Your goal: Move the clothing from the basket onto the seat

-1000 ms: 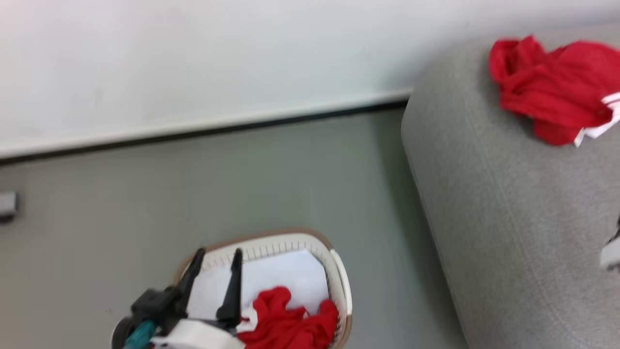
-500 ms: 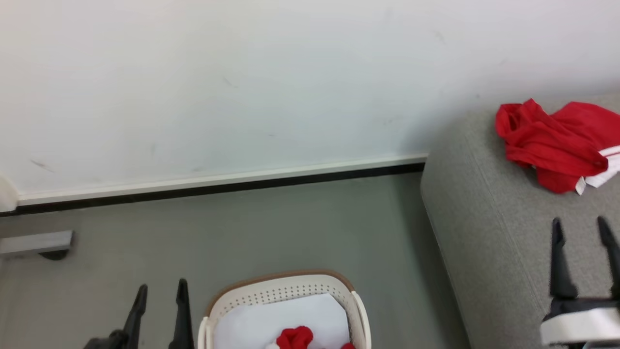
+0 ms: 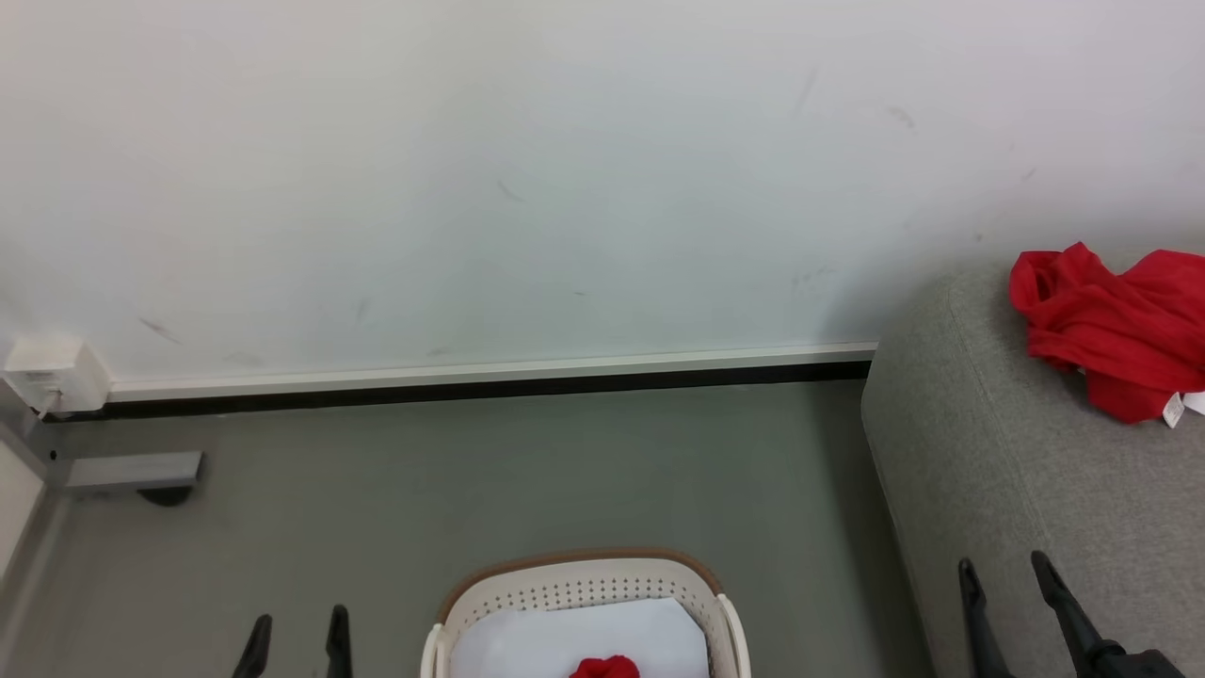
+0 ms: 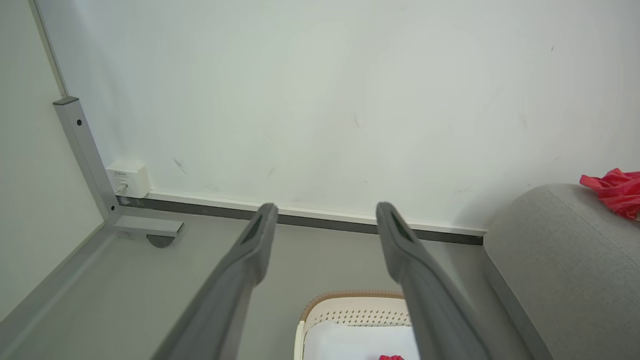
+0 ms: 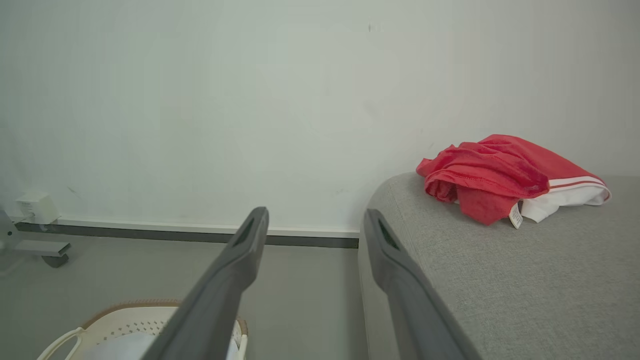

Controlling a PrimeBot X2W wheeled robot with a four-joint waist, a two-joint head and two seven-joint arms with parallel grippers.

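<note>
Beside the basket [image 3: 584, 574], the left claw [image 3: 297, 633] has withdrawn, spread and empty (right claw [image 3: 1009, 603] likewise, over the seat [image 3: 1017, 471]). One red garment [image 3: 1111, 330] lies there; a second garment [image 3: 604, 669] awaits in the basket.

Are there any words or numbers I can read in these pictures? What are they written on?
Nothing here can be read.
The small white tag on the red clothing lying on the seat: dark print, too small to read.
A faint marking on the white wall box: too blurred to read.
The basket: no lettering that I can see.
</note>
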